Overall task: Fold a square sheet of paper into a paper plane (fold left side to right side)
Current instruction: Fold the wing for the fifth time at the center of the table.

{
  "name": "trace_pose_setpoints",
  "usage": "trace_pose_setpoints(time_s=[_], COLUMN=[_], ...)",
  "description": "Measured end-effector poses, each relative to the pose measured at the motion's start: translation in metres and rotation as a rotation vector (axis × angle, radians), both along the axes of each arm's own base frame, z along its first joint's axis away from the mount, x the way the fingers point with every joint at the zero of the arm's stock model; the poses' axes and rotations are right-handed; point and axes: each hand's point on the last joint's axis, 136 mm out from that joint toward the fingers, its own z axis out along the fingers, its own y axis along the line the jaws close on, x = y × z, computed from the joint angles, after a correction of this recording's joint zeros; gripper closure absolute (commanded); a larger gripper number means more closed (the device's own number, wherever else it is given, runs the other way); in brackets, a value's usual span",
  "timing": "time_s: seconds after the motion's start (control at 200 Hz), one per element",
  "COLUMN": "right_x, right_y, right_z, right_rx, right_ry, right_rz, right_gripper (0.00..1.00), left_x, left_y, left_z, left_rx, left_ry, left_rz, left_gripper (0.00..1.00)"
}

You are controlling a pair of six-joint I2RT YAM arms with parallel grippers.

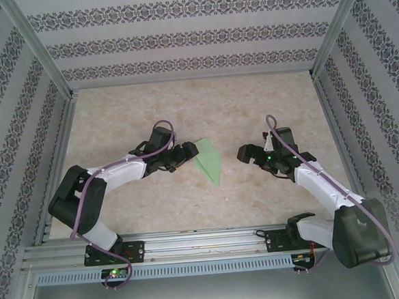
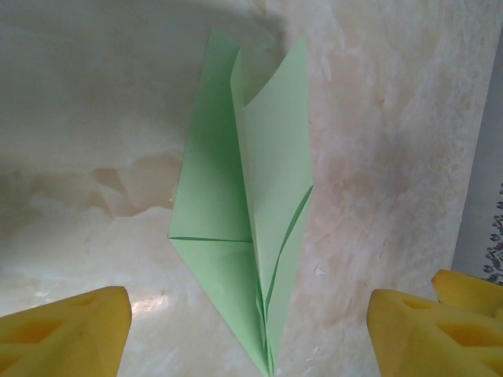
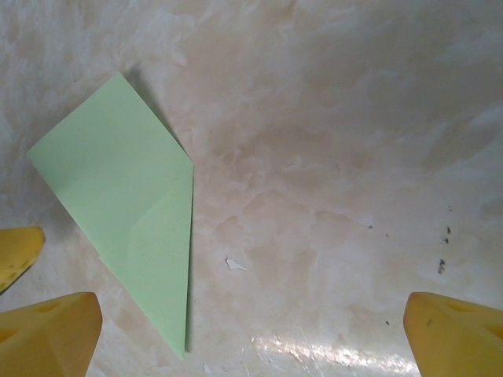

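Top external: paper plane (image 1: 208, 161) lies ungripped between left gripper (image 1: 191, 155) and right gripper (image 1: 243, 153), both spread wide; final creasing probably remains.

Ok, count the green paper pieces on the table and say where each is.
1. The folded green paper lies on the table, just ahead of the left gripper, apart from the right gripper. None seems hidden.

No legible text, label, brand, number or sign on any surface here.
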Motion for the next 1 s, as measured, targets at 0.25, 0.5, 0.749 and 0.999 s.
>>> trace_pose_setpoints(time_s=[0.25, 0.5, 0.749, 0.999], right_x=[0.01, 0.018, 0.023, 0.023], right_y=[0.006, 0.012, 0.019, 0.035], right_z=[-0.003, -0.004, 0.002, 0.006], right_rx=[0.023, 0.036, 0.07, 0.161], right_ry=[-0.021, -0.04, -0.072, -0.084], right_rz=[0.013, 0.019, 0.03, 0.089], right_gripper=[0.02, 0.02, 0.07, 0.23], left_x=[0.0, 0.016, 0.037, 0.042], left_y=[-0.019, -0.029, -0.041, -0.046], left_z=[0.003, -0.011, -0.027, -0.027], left_rx=[-0.031, -0.017, 0.014, 0.038], left_ry=[-0.025, -0.016, -0.02, -0.085], left_rz=[-0.027, -0.022, -0.041, -0.112], left_gripper=[0.22, 0.36, 0.68, 0.98])
